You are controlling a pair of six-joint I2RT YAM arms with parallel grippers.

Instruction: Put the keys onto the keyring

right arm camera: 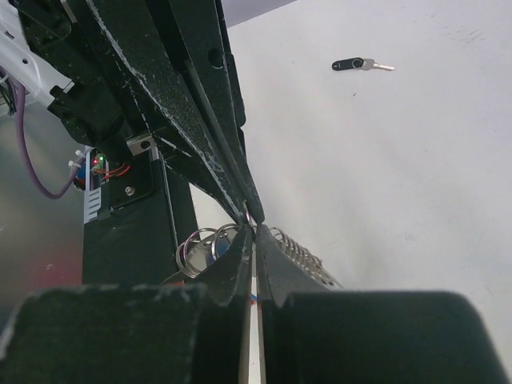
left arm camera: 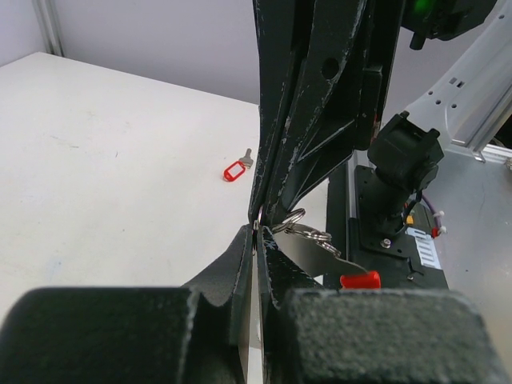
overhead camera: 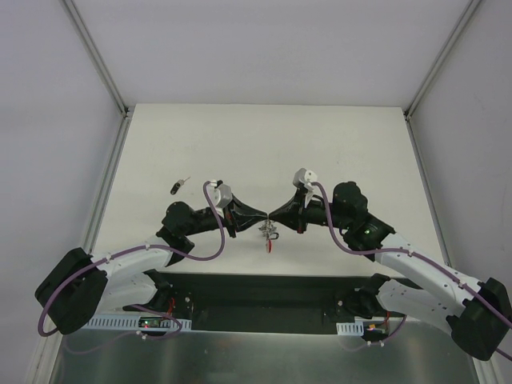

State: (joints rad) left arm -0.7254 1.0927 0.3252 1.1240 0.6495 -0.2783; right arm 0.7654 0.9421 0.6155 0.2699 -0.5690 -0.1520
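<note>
Top external: left hand (overhead camera: 262,214) and right hand (overhead camera: 275,214) both clamped tight on small silver metal keyring (overhead camera: 270,234); spread its coil gently

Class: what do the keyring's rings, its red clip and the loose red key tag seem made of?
Keyring rings: polished metal, probably steel; silvery with glints. Red clip: likely plastic; uniform matte colour. Red key tag: likely plastic; pale label window.

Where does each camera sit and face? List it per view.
Top external: above, behind the bases, looking down on the table; both arms, left gripper, right gripper show.
Left wrist: looks along its fingers at the right gripper, keyring, red key.
Right wrist: looks along its fingers at the left gripper, black key.
All share the keyring.
</note>
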